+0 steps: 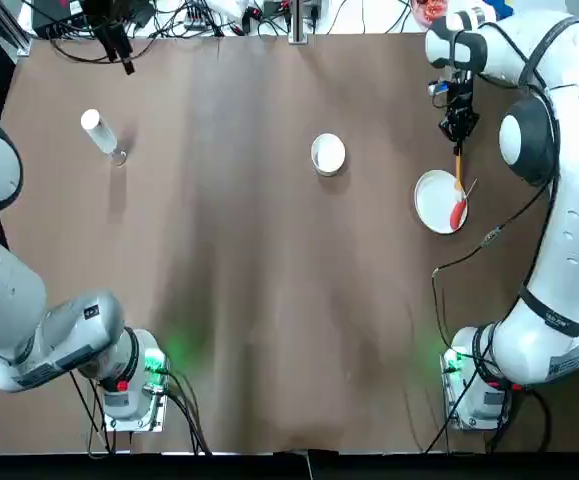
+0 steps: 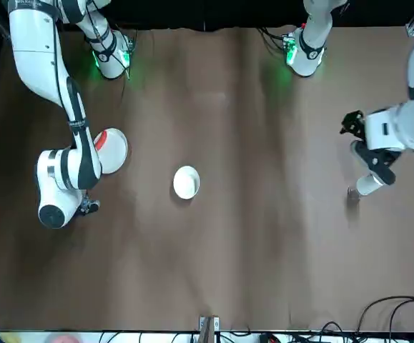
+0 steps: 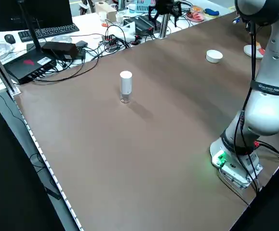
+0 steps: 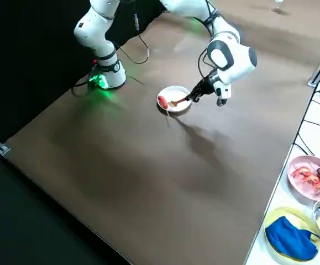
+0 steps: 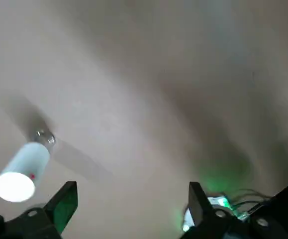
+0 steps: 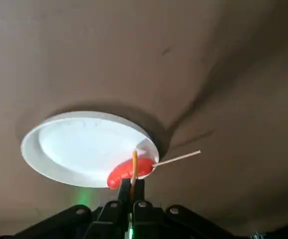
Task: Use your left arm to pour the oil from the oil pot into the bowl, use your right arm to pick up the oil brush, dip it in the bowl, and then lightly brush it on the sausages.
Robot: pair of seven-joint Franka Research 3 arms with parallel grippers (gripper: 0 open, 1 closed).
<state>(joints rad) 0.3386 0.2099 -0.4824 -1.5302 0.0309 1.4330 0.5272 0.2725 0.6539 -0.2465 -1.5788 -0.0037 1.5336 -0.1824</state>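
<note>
Top view gives me the right gripper (image 1: 458,133) out past the far edge of the white plate (image 1: 431,203), fingers pinched on the oil brush (image 1: 458,168), whose orange handle runs down toward the plate. My right wrist camera confirms it: the brush (image 6: 134,168) sticks out from between the closed fingers, its tip over the red sausage (image 6: 128,172) at the plate's rim (image 6: 44,162). I see the sausage's pale stick (image 6: 177,158) pointing off the plate over the table. The bowl (image 1: 328,154) sits alone mid-table, well apart from the plate. On my left side, the oil pot (image 1: 100,133) stands upright near the far left of the table, untouched. The left gripper (image 5: 131,209) hangs above it with its fingers spread wide and nothing between them; the pot's white cap (image 5: 17,180) shows just beside one finger.
</note>
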